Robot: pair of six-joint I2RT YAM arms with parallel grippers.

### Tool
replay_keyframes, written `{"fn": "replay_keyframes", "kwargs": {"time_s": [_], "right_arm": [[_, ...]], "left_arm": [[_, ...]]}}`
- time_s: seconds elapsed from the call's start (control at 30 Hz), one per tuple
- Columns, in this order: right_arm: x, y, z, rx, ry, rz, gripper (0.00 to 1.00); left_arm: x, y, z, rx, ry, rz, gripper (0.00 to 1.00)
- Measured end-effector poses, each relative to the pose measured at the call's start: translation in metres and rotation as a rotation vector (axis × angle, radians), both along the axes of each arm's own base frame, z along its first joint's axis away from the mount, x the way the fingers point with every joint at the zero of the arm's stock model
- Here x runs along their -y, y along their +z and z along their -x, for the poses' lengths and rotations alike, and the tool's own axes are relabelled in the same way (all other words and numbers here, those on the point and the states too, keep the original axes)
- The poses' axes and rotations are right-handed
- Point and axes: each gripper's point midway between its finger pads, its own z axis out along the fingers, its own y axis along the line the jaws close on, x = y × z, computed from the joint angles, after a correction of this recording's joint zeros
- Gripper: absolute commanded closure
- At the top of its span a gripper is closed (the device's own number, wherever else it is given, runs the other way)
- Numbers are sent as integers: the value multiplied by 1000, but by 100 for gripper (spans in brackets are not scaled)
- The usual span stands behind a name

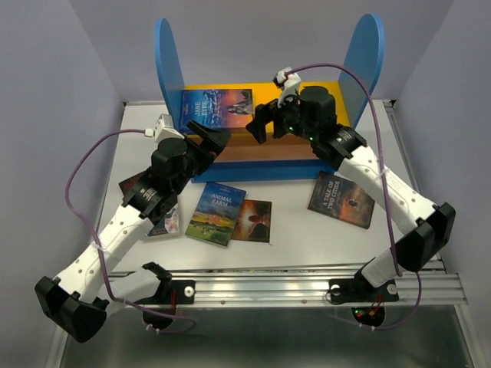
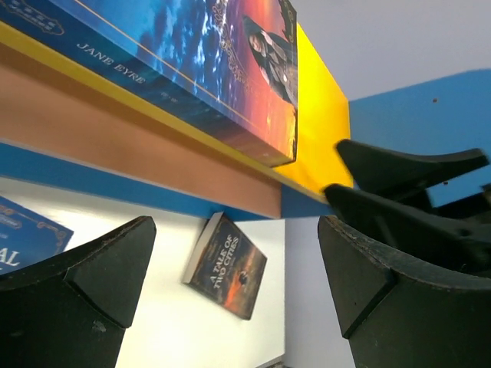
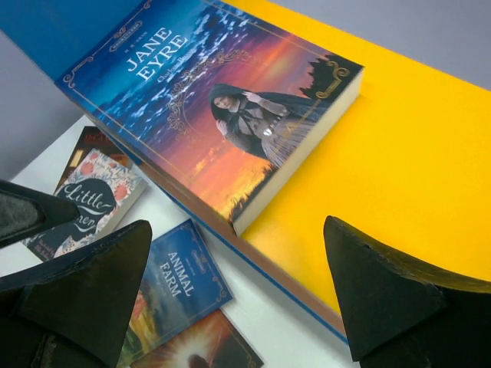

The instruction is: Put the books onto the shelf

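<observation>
The Jane Eyre book (image 1: 217, 109) lies flat on the yellow top board (image 1: 322, 93) of the shelf (image 1: 169, 61), free of both grippers. My right gripper (image 1: 267, 124) hovers open just right of it, nothing between its fingers; in the right wrist view the gripper (image 3: 238, 291) frames Jane Eyre (image 3: 215, 115). My left gripper (image 1: 211, 138) stands open and empty at the shelf's front, below the book's edge (image 2: 192, 61). On the table lie Animal Farm (image 1: 216, 213), an orange-cover book (image 1: 253, 221) and A Tale of Two Cities (image 1: 341, 199). A pale floral book (image 1: 165, 224) is partly hidden under the left arm.
The shelf's blue side panels rise at either end, the right one (image 1: 364, 57) close behind the right arm. A dark book (image 1: 132, 184) peeks out left of the left arm. Purple cables loop over both arms. A metal rail (image 1: 307, 287) runs along the near table edge.
</observation>
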Motion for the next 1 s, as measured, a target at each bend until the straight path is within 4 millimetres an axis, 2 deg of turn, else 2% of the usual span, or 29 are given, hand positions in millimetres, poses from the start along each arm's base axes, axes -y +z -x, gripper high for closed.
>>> {"fn": "replay_keyframes", "kwargs": {"time_s": [0.17, 0.23, 0.3, 0.37, 0.43, 0.53, 0.57, 0.63, 0.67, 0.73, 0.77, 0.8, 0.83, 0.93, 1.0], "right_arm": [[33, 35, 33, 53, -57, -63, 0], [49, 39, 52, 47, -79, -100, 0], [63, 30, 73, 12, -93, -137, 0], [74, 11, 94, -51, -97, -153, 0], [78, -5, 107, -101, -91, -166, 0], [77, -49, 128, -233, -58, -157, 0], [76, -65, 133, -282, -52, -144, 0], [74, -91, 139, -357, -42, -122, 0], [71, -111, 144, -413, -33, -108, 0], [64, -140, 150, -486, -22, -98, 0], [60, -155, 151, -525, -20, -92, 0], [57, -166, 151, -547, -17, -87, 0], [51, -187, 151, -592, -15, -70, 0], [37, -215, 144, -642, -12, -44, 0], [24, -229, 133, -655, -13, -35, 0]], "left_arm": [[-7, -1, 20, 44, -63, -89, 1], [-8, -10, 27, 47, -97, -134, 1], [-7, -28, 33, 31, -136, -182, 1], [-6, -51, 36, -7, -170, -230, 1], [-7, -82, 41, -74, -200, -291, 1], [-13, -125, 48, -173, -208, -354, 1], [-19, -148, 53, -229, -205, -383, 1], [-25, -171, 59, -283, -193, -405, 1], [-28, -179, 62, -305, -188, -414, 3], [-34, -195, 64, -349, -164, -422, 12], [-37, -202, 64, -369, -153, -424, 23], [-42, -213, 64, -395, -135, -426, 29], [-49, -224, 64, -430, -110, -431, 38], [-65, -248, 62, -512, -58, -434, 47], [-73, -261, 59, -559, -32, -442, 49]]}}
